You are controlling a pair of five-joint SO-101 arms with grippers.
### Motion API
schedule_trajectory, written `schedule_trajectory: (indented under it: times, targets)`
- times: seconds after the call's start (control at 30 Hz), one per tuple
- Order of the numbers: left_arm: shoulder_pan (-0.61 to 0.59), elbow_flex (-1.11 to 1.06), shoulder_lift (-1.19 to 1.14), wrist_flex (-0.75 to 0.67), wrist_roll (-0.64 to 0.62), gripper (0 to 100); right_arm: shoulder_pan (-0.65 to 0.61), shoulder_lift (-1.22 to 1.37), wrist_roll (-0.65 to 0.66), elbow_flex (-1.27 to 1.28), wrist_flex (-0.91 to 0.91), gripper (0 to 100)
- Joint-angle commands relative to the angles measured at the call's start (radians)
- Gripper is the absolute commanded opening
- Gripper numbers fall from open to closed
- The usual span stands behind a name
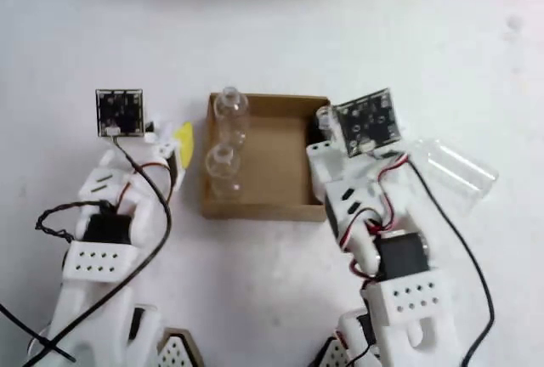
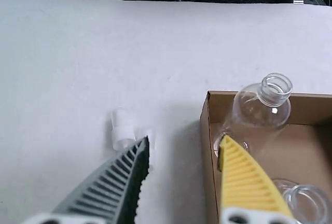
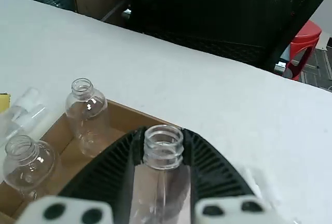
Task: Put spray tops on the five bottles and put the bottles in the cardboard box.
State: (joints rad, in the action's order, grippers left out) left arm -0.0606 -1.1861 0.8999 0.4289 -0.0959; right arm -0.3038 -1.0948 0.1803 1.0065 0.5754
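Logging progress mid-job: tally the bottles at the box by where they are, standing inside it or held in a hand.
Standing in the cardboard box: 2 (far bottle, near bottle)
Held in the right hand: 1 (held bottle)
Total: 3, all uncapped

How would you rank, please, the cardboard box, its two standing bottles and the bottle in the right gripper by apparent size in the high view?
1. cardboard box, clearly largest.
2. far bottle and near bottle: alike, so unranked.
3. gripped bottle: smallest showing, but largely hidden beneath the right gripper.
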Motion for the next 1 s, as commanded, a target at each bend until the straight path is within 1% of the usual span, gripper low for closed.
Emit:
schedule_trajectory:
  times: [0.0,0.33,0.47,0.63,0.73,0.93,0.97]
  targets:
    - [-0.013,0.012,0.027,-0.028,-0.009,21,-0.048,-0.015,-0.012,0.072,-0.182,2.1]
    - [-0.013,0.012,0.027,-0.028,-0.009,21,-0.128,-0.002,-0.012,0.281,-0.677,2.1]
    - [-0.013,0.012,0.027,-0.028,-0.009,21,-0.208,-0.002,-0.011,0.371,-0.816,1.7]
    - [-0.013,0.012,0.027,-0.028,-0.009,21,-0.214,-0.002,-0.018,0.471,-0.997,1.7]
    - [-0.013,0.012,0.027,-0.028,-0.009,21,-0.211,-0.002,-0.020,0.508,-1.056,1.7]
    - [-0.013,0.011,0.027,-0.028,-0.009,21,-0.160,-0.001,-0.023,0.514,-1.063,1.6]
    - [-0.013,0.011,0.027,-0.028,-0.009,21,-0.153,-0.001,-0.043,0.512,-1.061,1.6]
